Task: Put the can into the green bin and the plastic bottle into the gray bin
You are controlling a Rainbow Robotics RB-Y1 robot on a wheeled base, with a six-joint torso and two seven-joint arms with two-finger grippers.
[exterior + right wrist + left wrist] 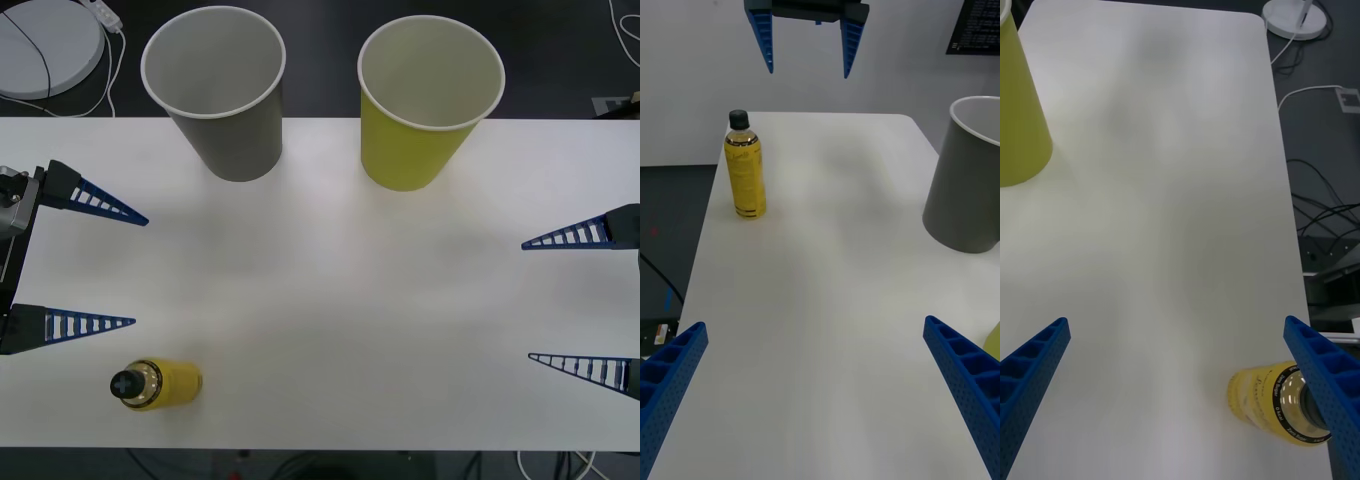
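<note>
Not yet binned — plastic bottle (pixel 158 384) standing on the surface (pixel 330 300), left end effector (pixel 138 270) and right end effector (pixel 527 300) wide open, holding nothing, gray bin (pixel 222 95) waiting.

a lab or office: white table (pixel 330 330), dark floor with cables (pixel 1319 202), wall monitor (pixel 981 26).

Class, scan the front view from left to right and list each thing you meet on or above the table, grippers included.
Left gripper, open → plastic bottle, standing near the table's front edge → gray bin → green bin → right gripper, open.
</note>
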